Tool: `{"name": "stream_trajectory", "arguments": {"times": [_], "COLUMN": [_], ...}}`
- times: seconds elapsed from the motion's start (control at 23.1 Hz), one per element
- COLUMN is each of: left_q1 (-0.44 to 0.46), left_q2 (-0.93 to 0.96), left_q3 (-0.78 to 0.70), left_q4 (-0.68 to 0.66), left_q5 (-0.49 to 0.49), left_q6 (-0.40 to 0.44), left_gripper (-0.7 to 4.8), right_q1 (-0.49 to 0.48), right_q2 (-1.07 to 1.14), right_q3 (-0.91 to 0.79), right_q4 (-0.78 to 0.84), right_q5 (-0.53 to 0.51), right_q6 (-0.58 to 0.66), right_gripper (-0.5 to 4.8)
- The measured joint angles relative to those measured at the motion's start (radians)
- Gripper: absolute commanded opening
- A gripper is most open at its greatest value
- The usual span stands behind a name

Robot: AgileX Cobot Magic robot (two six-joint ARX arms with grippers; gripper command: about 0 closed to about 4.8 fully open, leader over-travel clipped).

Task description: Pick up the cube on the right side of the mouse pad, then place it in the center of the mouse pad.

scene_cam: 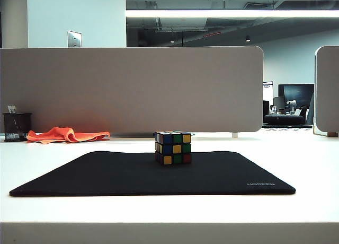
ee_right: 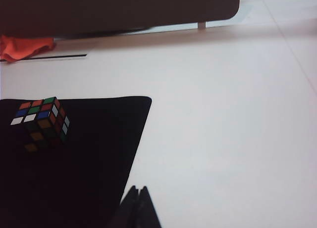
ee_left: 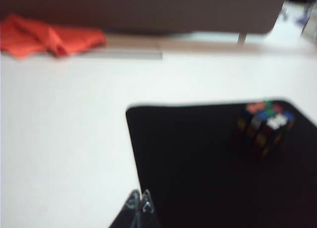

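Neither arm shows in the exterior view; each wrist view catches only fingertips, the left gripper blurred, the right gripper dark, both pressed together and empty. The cube sits mid-pad on the mouse pad, white table, grey partition behind

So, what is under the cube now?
The cube rests on the black mouse pad, near its middle. The patch of pad beneath it is covered. Both grippers are shut, apart.
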State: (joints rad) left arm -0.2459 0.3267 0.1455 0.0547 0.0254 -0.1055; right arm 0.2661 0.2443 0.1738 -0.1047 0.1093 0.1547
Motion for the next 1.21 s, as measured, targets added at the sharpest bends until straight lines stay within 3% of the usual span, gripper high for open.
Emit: {"name": "stream_trajectory", "arguments": {"times": [0.39,0.65,0.82,1.13,1.17,1.21], "left_q1": [0.000,0.000,0.000,0.000,0.000,0.000], "left_q2": [-0.016,-0.174,-0.291,-0.325,-0.325,-0.324], "left_q3": [-0.068,-0.106,-0.112,-0.121,-0.124,-0.125], "left_q4": [0.041,0.007,-0.103,-0.152,-0.146,-0.147], "left_q5": [0.017,0.017,0.015,-0.027,-0.027,-0.027], "left_q6": [0.023,0.023,0.023,0.023,0.023,0.023], "left_gripper": [-0.06,-0.06,-0.06,-0.06,-0.06,-0.06], "right_q1": [0.000,0.000,0.003,0.006,0.006,0.006], "right_q2": [-0.115,-0.129,-0.163,-0.243,-0.243,-0.243], "right_q3": [-0.073,-0.074,-0.078,-0.144,-0.150,-0.153], "right_q4": [0.000,-0.021,-0.029,-0.053,-0.040,-0.030], "right_q5": [-0.001,-0.015,-0.015,-0.011,0.006,0.013], "right_q6": [-0.005,-0.048,-0.051,-0.051,-0.051,-0.052], "right_gripper": [0.01,0.28,0.91,0.89,0.80,0.32]}}
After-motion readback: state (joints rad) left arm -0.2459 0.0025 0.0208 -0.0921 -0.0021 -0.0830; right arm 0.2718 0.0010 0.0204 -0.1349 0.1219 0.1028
